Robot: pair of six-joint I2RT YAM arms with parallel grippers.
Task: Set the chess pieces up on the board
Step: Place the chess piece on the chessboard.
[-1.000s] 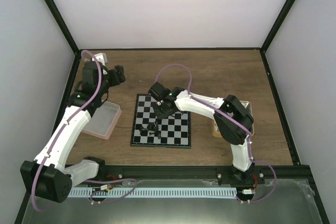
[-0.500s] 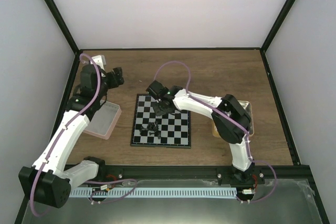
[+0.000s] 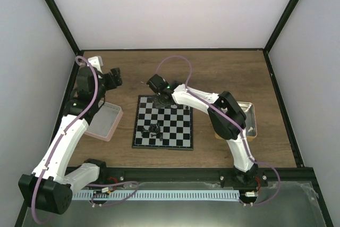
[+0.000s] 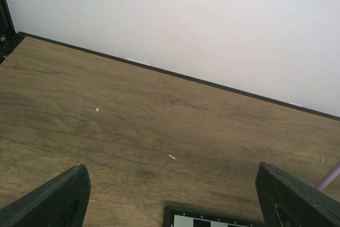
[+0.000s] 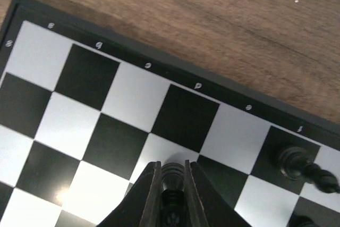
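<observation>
- Hovering over the far rows of the board [image 3: 175, 131] with the right gripper [image 5: 171, 167] pinched narrow on a black piece [image 5: 171, 176].
- Holding that piece upright between the fingers, seemingly above the second row, with the lettered border just beyond.
- Leaving the left gripper [image 3: 116, 74] wide open and holding nothing, well off to the left over the table [image 4: 159, 126], much farther from the board.
- Showing small, dark and round-topped; kind too blurred to tell.
- Joining other black pieces [image 3: 154, 129] standing on the far rows.

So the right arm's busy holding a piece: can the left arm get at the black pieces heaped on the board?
Probably yes: the left arm has open, empty jaws, and the heap lies on the board's left half, clear of the right arm.
</observation>
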